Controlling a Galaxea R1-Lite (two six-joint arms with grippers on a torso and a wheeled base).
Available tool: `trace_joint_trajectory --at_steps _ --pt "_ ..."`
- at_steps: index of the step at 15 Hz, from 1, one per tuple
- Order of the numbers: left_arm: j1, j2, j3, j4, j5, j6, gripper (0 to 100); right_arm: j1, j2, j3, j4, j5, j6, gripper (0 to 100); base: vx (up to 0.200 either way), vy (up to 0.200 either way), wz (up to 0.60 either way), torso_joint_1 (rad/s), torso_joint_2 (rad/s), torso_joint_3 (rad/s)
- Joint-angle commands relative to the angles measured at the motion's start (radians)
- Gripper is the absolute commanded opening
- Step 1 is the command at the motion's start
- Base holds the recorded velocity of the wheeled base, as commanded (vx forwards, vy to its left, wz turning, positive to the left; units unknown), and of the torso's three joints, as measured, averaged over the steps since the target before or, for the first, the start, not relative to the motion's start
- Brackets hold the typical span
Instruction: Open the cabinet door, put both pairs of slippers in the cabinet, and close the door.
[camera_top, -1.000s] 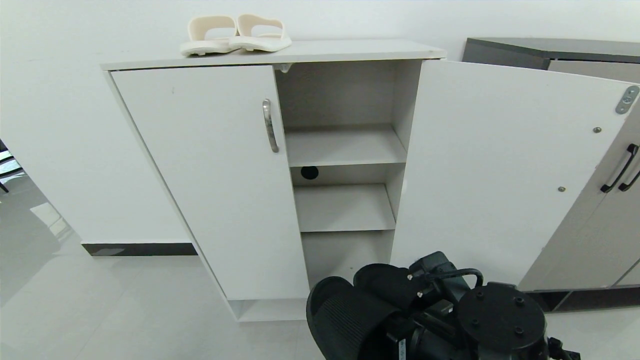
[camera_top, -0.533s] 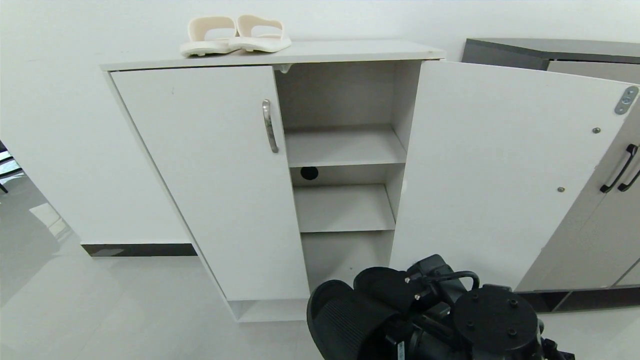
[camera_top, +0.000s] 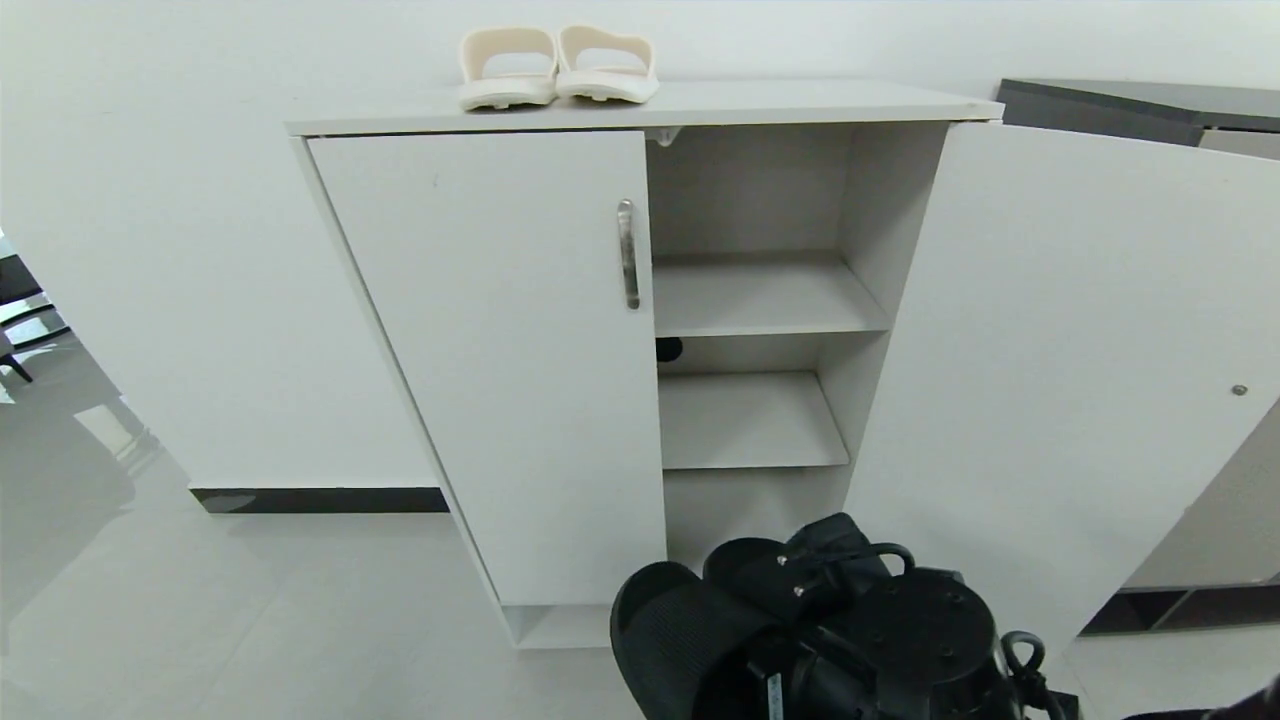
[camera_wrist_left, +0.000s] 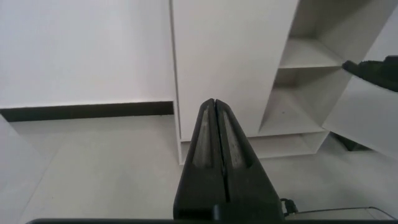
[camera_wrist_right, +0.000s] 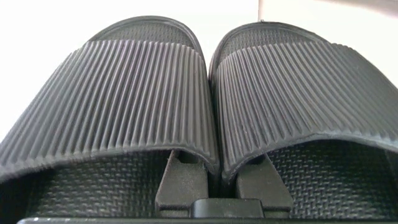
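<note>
The white cabinet (camera_top: 800, 98) stood against the wall with its right door (camera_top: 1060, 380) swung wide open and its left door (camera_top: 500, 350) shut, a metal handle (camera_top: 627, 254) upright near that door's inner edge. The open half showed an upper shelf (camera_top: 760, 295) and a middle shelf (camera_top: 750, 420), with a dark round hole (camera_top: 668, 349) in the back panel between them. The cream slippers (camera_top: 557, 66) sat side by side on the cabinet's top, above the shut door. The black slippers (camera_top: 690, 620) were low in front of the open compartment, above the floor (camera_top: 250, 600), held together as a pair. In the right wrist view the right tool (camera_wrist_right: 219, 177) pinched the two ribbed straps where their inner edges met. The left tool (camera_wrist_left: 215, 115) had its fingers pressed together on nothing, pointing toward the foot of the shut door. A dark grey cabinet (camera_top: 1130, 105) stood beyond the open door.
</note>
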Motion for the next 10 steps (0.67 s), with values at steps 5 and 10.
trace_joint_trajectory --at_steps 5,10 --pt "0.001 0.002 0.0 -0.001 0.001 -0.003 0 -0.082 0.174 -0.13 -0.08 -0.291 -0.006 0 0.0 0.0 0.0 0.0 0.0 0.0" --pt "0.001 0.002 0.0 -0.001 0.001 -0.002 0 -0.106 0.186 -0.13 -0.083 -0.307 -0.017 0 0.0 0.0 0.0 0.0 0.0 0.0"
